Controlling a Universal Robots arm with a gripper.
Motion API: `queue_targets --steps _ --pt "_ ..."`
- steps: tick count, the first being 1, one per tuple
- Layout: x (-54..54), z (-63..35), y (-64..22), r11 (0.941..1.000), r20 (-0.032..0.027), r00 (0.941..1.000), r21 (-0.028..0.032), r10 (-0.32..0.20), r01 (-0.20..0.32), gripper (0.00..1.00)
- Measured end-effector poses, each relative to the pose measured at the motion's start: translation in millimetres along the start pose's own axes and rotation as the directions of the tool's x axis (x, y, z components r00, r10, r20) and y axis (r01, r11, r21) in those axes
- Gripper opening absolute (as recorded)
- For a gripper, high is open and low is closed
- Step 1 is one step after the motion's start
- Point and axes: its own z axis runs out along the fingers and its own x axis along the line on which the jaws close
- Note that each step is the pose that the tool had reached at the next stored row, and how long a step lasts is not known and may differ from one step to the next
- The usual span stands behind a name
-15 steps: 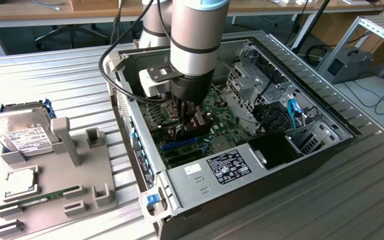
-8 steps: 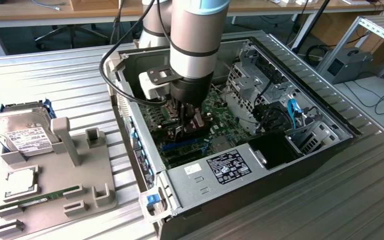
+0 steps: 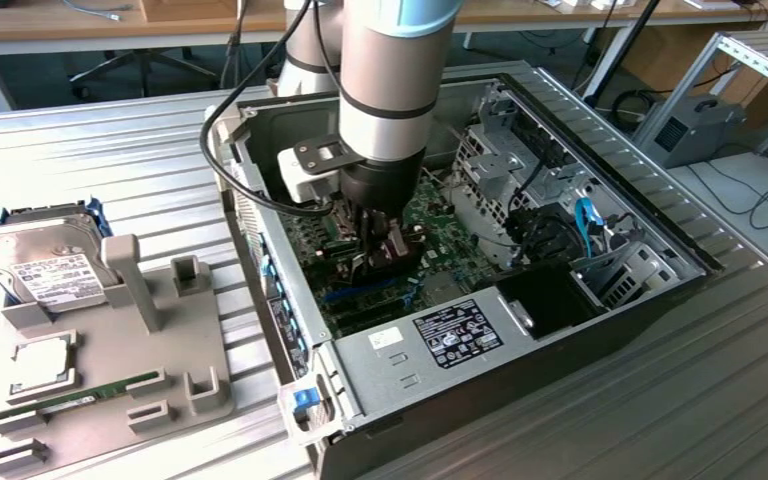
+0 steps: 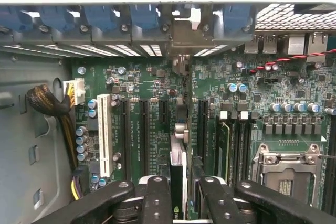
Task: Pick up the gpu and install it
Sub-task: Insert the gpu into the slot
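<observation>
Gripper (image 4: 181,192) on thin flat gpu (image 4: 178,150) edge

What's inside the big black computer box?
Inside the open black metal computer case: a green motherboard with black slots and the arm's end effector holding the thin dark gpu card. The arm covers part of the board.

Inside the open black computer case (image 3: 651,235), the green motherboard's long black expansion slots (image 4: 143,135) lie partly covered by the gripper, hemmed by the blue-clipped rear bracket wall (image 4: 131,22) and a sleeved cable bundle (image 4: 50,103).
</observation>
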Motion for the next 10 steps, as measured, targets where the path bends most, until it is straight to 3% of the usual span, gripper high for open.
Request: queue_targets --steps 10 --pt "0.3 -0.1 0.8 1.0 0.0011 1.0 0.0011 0.0 0.0 0.26"
